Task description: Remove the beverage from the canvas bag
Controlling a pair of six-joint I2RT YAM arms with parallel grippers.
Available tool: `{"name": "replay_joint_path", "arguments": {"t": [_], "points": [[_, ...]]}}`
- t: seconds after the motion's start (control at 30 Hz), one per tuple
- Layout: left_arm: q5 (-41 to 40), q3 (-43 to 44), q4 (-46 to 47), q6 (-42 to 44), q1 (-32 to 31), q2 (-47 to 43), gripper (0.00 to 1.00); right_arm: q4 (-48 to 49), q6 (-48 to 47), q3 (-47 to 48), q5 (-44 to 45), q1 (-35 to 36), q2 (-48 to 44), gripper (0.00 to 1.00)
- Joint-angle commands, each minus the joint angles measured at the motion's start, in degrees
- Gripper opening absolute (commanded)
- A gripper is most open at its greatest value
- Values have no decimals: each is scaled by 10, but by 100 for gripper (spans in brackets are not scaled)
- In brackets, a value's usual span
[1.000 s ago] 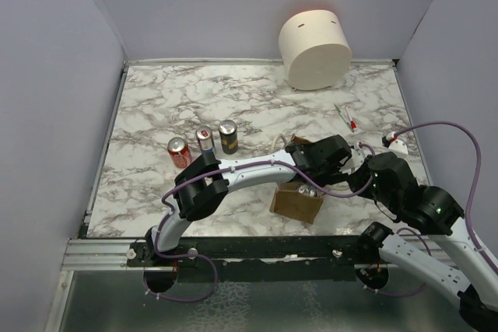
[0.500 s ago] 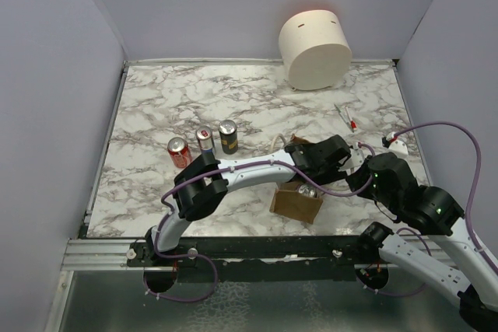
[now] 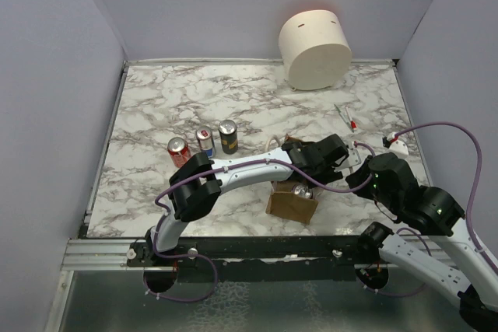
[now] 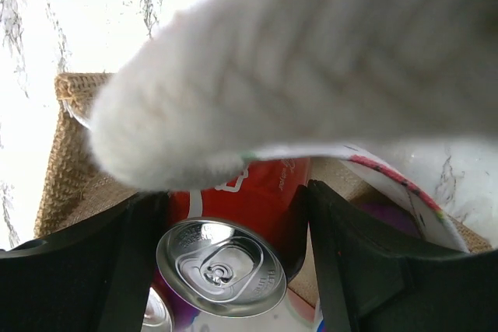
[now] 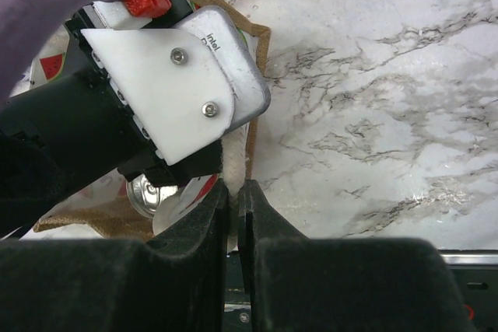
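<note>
The tan canvas bag (image 3: pixel 289 206) stands at the front centre of the table, its weave showing in the left wrist view (image 4: pixel 70 169). My left gripper (image 3: pixel 305 184) reaches down into its mouth. Its fingers (image 4: pixel 342 270) sit on both sides of a red beverage can (image 4: pixel 257 192) with a silver lid, shut on it. A second can lid (image 4: pixel 156 312) shows beside it in the bag. My right gripper (image 5: pixel 236 192) is at the bag's right side (image 3: pixel 354 180), shut on the white rope handle (image 5: pixel 233 169). The same handle is a white blur across the left wrist view (image 4: pixel 311 60).
Three cans stand on the marble to the left: red (image 3: pixel 179 151), silver (image 3: pixel 205 140) and dark (image 3: pixel 227 136). A large cream cylinder (image 3: pixel 315 48) is at the back right. A pen-like item (image 3: pixel 346 118) and a small white object (image 3: pixel 391 143) lie at the right. Walls enclose three sides.
The bag and my left gripper have shifted slightly left, and a can lid still shows at the bag's mouth. My right gripper still holds the handle.
</note>
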Motion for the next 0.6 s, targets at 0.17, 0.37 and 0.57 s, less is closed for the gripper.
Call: {"name": "replay_joint_path", "arguments": {"t": [0.17, 0.37, 0.57], "points": [[6, 46, -40, -27, 2, -51, 11, 15, 2, 3, 4, 1, 0, 9], [5, 71, -61, -48, 2, -63, 5, 15, 0, 2, 2, 1, 2, 9], [-14, 78, -85, -64, 2, -87, 0, 17, -2, 3, 0, 1, 4, 9]]}}
